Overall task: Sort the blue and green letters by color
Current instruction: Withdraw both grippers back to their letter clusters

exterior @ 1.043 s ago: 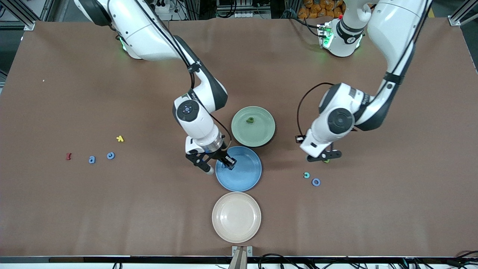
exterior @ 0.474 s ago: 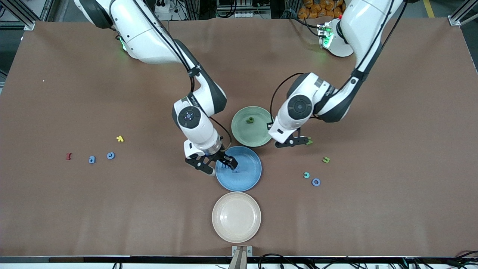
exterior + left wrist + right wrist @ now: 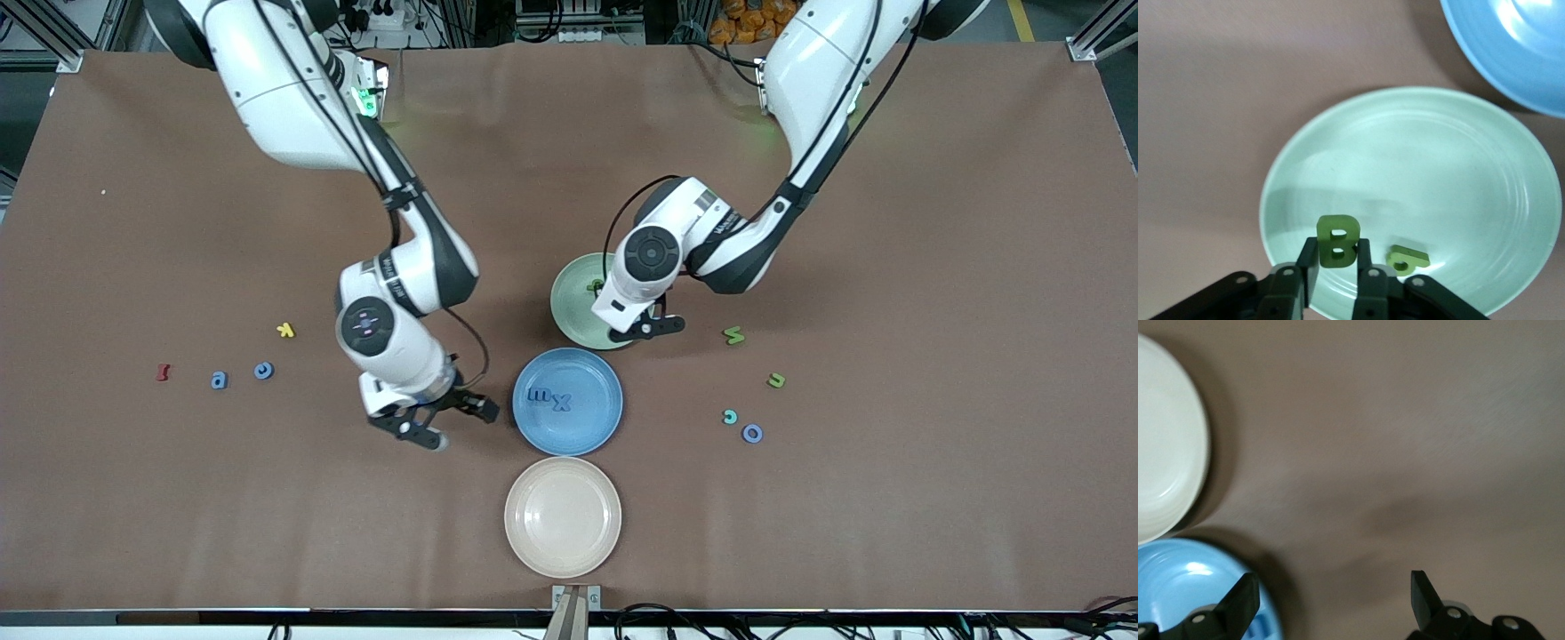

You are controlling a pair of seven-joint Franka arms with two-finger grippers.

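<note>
Left gripper [image 3: 1336, 267] pinching green B [image 3: 1337, 241] over green plate [image 3: 1458, 167] rim; right gripper [image 3: 447, 423], now spread empty, having left blue plate [image 3: 596, 427].

Left gripper [image 3: 646, 330] occupies green plate [image 3: 1458, 167]; right gripper [image 3: 447, 423] is clear of blue plate. Cream plate [image 3: 533, 542] unobstructed.

A yellow k [image 3: 285, 330], a dark red letter [image 3: 163, 372], a teal c [image 3: 730, 416] and a periwinkle ring [image 3: 752, 434] lie on the brown table [image 3: 933, 267].
</note>
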